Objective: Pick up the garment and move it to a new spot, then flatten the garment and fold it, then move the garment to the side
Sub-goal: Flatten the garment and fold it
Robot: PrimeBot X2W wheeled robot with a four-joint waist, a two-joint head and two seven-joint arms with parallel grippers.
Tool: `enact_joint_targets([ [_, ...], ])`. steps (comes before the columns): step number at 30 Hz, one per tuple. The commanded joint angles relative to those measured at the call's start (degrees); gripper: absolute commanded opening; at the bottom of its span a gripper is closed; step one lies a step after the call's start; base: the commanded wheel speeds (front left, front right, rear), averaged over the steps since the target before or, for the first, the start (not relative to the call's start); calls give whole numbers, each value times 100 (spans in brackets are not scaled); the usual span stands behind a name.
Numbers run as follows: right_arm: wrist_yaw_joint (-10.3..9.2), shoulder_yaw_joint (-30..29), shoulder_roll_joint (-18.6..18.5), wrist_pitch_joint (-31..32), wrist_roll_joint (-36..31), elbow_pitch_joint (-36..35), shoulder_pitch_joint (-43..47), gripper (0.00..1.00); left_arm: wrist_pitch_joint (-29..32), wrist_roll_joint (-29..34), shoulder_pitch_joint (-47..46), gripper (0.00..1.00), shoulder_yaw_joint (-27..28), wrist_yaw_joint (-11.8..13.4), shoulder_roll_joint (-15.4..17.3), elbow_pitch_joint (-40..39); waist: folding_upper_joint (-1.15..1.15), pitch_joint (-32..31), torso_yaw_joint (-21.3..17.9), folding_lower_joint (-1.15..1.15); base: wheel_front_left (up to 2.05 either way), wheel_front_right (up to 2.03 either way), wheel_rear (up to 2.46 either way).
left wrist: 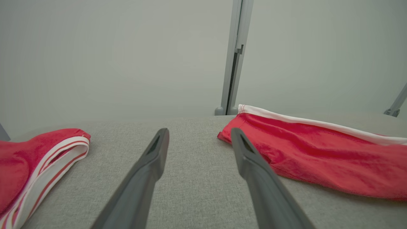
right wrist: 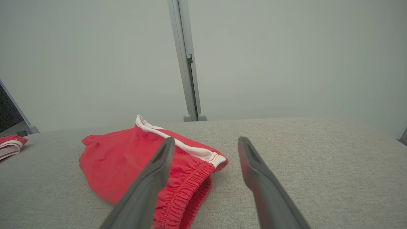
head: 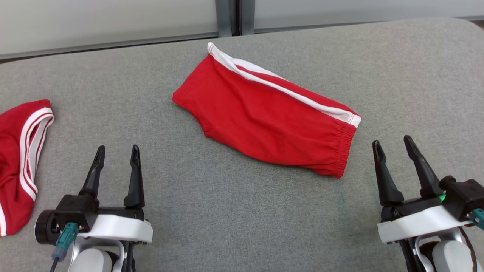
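Shorts [head: 264,113] lie mid-table [head: 227,211], slanting from far-left to near-right. They look doubled over lengthwise, w/ a few wrinkles. Judgement: light, soft, limp cloth that will sag & drape once lifted. It prob. won't slide much on the grey fabric top, & nothing about it is fragile.

The left end is the leg hem [head: 181,96], thin & layered. A pinch there prob. has to catch every layer, or the fold opens. A white stripe [head: 280,88] runs along the far edge. The right end is the elastic waistband [head: 342,151], gathered & thicker, so likely the surest grip pt, esp. at its corners. A hold at each end should keep the shorts spread while carried.

A spare garment [head: 19,158], also red w/ white trim, sits at the table's left edge, well apart from the shorts.

Left tool [head: 117,148]: fingers parted, nothing btwn them. It sits over bare table btwn the spare garment & the shorts, touching neither.

Right tool [head: 391,141]: fingers likewise spread, empty. It is just beside the waistband on its right, w/ a gap visible in the head view.
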Motion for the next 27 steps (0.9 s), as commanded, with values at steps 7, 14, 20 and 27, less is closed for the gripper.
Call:
enact_joint_targets([
  [7,0,21,-23,218,3,-219,251,100,90,-48,240,100,-10,85,42,-84,0,-195,25,0,0,0,0],
  [14,0,6,-24,313,-19,-302,300,100,159,-105,202,100,-18,93,66,-67,0,-219,41,0,0,0,0],
  [20,0,-21,-17,364,-20,-311,290,100,166,-142,122,100,-39,95,88,-41,0,-220,50,0,0,0,0],
  [27,0,-48,-13,357,-25,-380,203,100,252,-113,-246,100,-216,-33,123,20,0,-75,71,0,0,0,0],
])
